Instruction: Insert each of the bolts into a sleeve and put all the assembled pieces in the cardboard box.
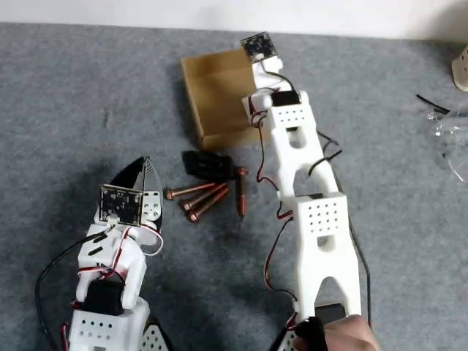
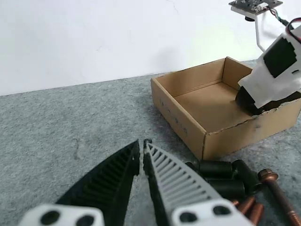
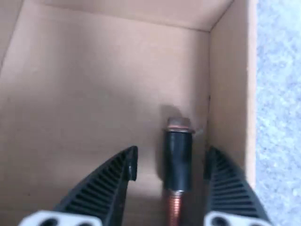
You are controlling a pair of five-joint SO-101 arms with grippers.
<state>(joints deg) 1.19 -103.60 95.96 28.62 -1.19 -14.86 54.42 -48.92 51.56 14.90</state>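
Note:
The cardboard box (image 1: 216,95) stands at the back of the grey mat. My right arm (image 1: 292,135) stretches out over it. Inside the box, my right gripper (image 3: 171,153) is open, and an assembled bolt in a black sleeve (image 3: 178,162) lies on the box floor (image 3: 84,94) between its fingers, close to a side wall. My left gripper (image 1: 145,170) (image 2: 142,144) is shut and holds nothing, hovering over the mat left of the loose parts. Four copper bolts (image 1: 209,200) (image 2: 278,194) lie in front of the box, beside black sleeves (image 1: 207,164) (image 2: 217,170).
The box (image 2: 225,110) is open-topped with low walls, and the right arm's white housing (image 2: 277,66) hangs over its far corner. Clear plastic pieces and a black stick (image 1: 444,128) lie at the mat's right edge. Bare mat stretches to the left.

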